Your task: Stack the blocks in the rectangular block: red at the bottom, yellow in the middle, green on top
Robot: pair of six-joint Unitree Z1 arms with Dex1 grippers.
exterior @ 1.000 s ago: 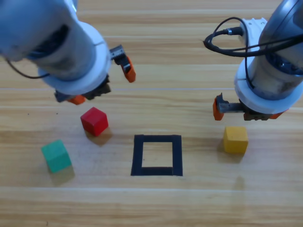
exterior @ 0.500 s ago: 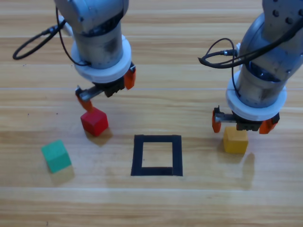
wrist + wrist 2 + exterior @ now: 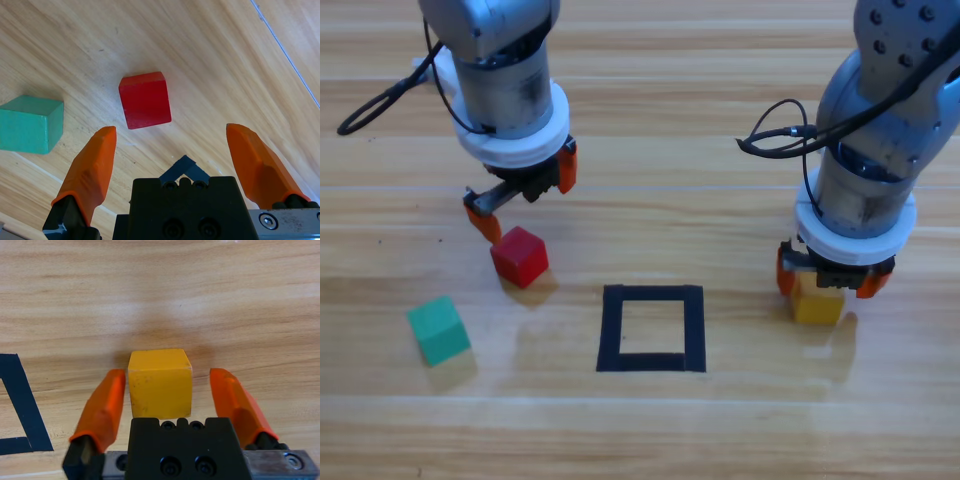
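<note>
Blocks, three small cubes, lie apart on the wooden table (image 3: 720, 430); none is stacked and none is inside the taped outline.

Left arm (image 3: 505, 75): comes down from the top left. Left gripper (image 3: 520, 195) hangs just above and behind the red block, jaws spread wide. In the left wrist view the red block sits ahead of the gap between the jaws, touching neither.

Right arm (image 3: 880, 130): comes down from the top right. Right gripper (image 3: 830, 278) is lowered over the yellow block, one orange jaw on each side. In the right wrist view the jaws are parted; the left one is close against the block's side, the right one stands off with bare wood showing between.

Black tape outline (image 3: 652, 328): nearly square, edges parallel to the table's, bare wood within, at the centre of the table.

Green block (image 3: 439, 329): teal, plain, far left, turned slightly off the wood grain. Well apart from the outline.

Yellow block (image 3: 817, 300): plain, edges nearly square to the grain, near the outline's right side.

Red block (image 3: 519, 256): plain, turned corner-wise to the grain, up and left of the outline, between it and the green block.
</note>
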